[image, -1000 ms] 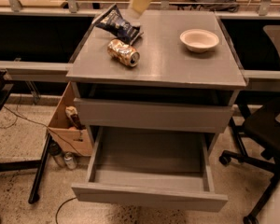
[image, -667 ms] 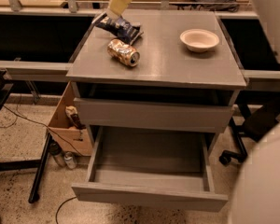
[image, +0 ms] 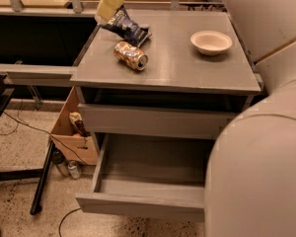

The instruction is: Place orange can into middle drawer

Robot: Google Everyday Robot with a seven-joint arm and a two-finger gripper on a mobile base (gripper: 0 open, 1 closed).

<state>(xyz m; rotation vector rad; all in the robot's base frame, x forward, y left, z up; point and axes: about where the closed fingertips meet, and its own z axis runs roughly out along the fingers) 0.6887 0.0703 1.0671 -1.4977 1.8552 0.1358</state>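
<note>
The orange can [image: 130, 56] lies on its side on the grey cabinet top [image: 187, 68], near the left front. My gripper [image: 108, 6] shows as a pale yellowish part coming down from the top edge. It hangs above the left end of the dark blue snack bag [image: 129, 27], apart from the can. The middle drawer [image: 138, 206] is pulled out below, and nothing shows inside it. The other grey drawer front [image: 148, 120] sits above it. My arm's pale casing [image: 256, 172] hides the drawer's right part.
A white bowl [image: 211, 42] stands at the back right of the cabinet top. A cardboard box [image: 69, 135], small silvery cans [image: 69, 168], a black table leg [image: 42, 184] and cables are on the floor to the left.
The arm's casing has swung in and now fills the right foreground. The gripper has shifted left, to above the left end of the snack bag. The can, bag and bowl have not moved on the cabinet.
</note>
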